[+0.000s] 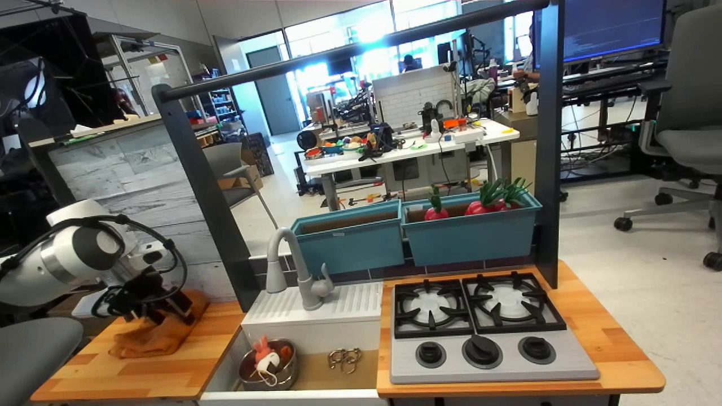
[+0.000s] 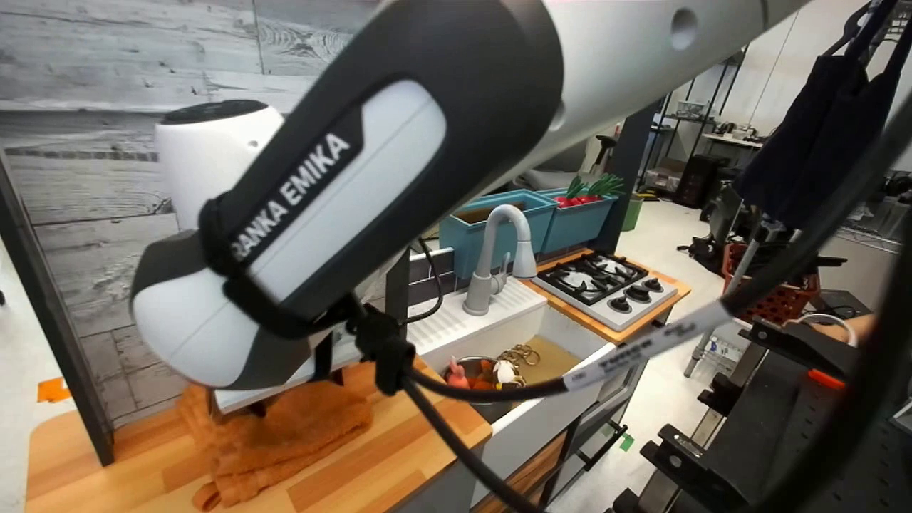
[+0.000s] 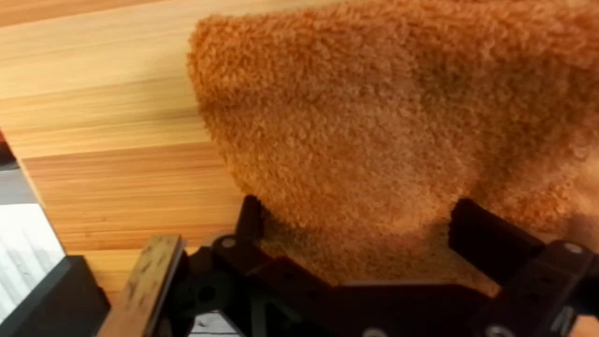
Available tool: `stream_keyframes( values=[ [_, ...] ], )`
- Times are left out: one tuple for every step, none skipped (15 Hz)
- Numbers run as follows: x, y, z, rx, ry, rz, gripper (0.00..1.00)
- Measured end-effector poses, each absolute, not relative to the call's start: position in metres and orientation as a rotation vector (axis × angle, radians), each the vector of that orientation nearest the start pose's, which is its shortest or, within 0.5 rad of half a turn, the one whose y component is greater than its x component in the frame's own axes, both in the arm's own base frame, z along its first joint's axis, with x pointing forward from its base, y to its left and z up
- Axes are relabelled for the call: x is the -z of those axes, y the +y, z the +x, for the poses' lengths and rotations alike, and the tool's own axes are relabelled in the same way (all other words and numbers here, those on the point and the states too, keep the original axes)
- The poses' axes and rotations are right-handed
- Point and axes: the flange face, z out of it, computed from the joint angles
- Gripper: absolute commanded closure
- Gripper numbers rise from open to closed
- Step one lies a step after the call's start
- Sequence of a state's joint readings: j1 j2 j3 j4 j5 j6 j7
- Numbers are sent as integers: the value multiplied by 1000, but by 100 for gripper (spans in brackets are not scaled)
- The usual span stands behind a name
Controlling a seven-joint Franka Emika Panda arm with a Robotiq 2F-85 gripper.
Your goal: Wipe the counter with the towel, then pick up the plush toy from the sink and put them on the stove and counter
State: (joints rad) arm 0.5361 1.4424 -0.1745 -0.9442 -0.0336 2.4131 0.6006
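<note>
My pincer (image 3: 358,208) is gaping wide over the towel (image 3: 337,117), its fingers (image 3: 489,238) standing well apart. In the wrist view the orange fabric is filling the gap between them and reaching past their tips; one tip is sitting at the towel's edge, next to bare wood of the surface (image 3: 117,117), while the other is hanging over the fabric. Whether either is touching the pile I cannot tell, as my arm (image 2: 456,142) is largely covering that spot in an exterior view. The towel is lying in folds on the surface, and the sink (image 1: 338,335) is sitting between it and the stove (image 1: 485,332). In the sink a metal bowl (image 1: 286,376) is holding a pink toy (image 1: 263,351).
</note>
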Motion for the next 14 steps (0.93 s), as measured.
stream_keyframes(
  values=[
    [32,293,679,177,131,-3300,0],
    [36,282,680,138,152,-3316,0],
    [41,274,678,95,162,-3331,0],
    [46,269,673,55,156,-3343,0],
    [49,266,669,24,142,-3348,0],
    [49,266,665,-2,118,-3349,0],
    [49,267,659,-34,81,-3345,0],
    [49,271,652,-70,31,-3336,0],
    [48,279,644,-95,-24,-3320,0],
    [47,290,636,-100,-86,-3295,0],
    [47,304,628,-98,-143,-3266,0],
    [46,321,619,-97,-197,-3236,0],
    [45,338,610,-98,-245,-3210,0],
    [45,354,601,-105,-284,-3190,0]
  ],
)
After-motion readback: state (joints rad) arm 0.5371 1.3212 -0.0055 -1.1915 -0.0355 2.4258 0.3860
